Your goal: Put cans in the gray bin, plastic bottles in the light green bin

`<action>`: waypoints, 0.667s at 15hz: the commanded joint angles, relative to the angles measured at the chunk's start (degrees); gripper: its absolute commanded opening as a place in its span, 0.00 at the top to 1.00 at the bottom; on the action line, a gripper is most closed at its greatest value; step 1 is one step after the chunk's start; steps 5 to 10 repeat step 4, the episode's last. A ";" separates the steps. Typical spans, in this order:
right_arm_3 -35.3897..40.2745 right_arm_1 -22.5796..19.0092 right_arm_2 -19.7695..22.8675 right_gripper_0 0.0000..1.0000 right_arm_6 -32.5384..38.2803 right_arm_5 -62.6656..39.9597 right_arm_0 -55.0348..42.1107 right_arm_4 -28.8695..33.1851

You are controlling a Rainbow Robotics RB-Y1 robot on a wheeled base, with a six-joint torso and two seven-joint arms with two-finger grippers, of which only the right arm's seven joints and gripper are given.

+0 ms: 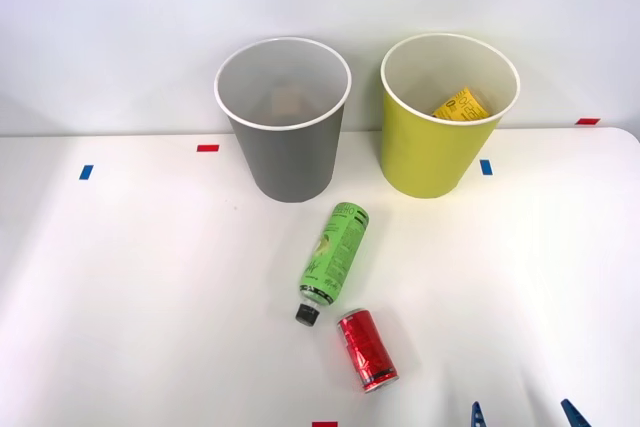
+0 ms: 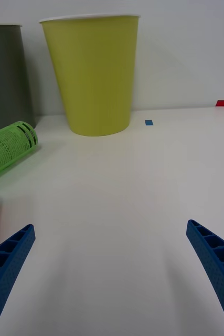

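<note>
Front view, item by item: we log the gray bin point(image 1: 283, 119) and the light green bin point(image 1: 449, 115) standing upright side by side at the far edge of the white bench point(image 1: 130, 287), apart from each other. Inside the light green bin we count one yellow packet point(image 1: 460, 105), so we judge one of three sortings done; the gray bin holds something pale we cannot identify. Left on the bench: the green-labelled bottle point(image 1: 334, 261), lying on its side in front of the gray bin with its black cap toward us, and the red can point(image 1: 367, 349), also on its side, just beside that cap. Right claw point(image 1: 524, 415): low at the near edge, to the right of the can, fingers spread wide and holding nothing; the wrist view confirms both blue fingers point(image 2: 7, 262) apart over bare bench. Outstanding, in our judgement: can to gray, green bottle to light green.
</note>
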State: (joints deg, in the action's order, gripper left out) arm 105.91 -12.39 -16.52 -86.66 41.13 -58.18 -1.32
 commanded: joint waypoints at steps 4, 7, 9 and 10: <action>0.00 0.00 0.00 0.00 0.00 0.00 0.00 0.00; 0.00 0.00 0.00 0.00 0.00 0.00 0.00 0.00; 0.00 0.00 0.00 0.00 0.00 0.00 0.00 0.00; 0.00 0.00 0.00 0.00 0.00 0.00 0.00 0.00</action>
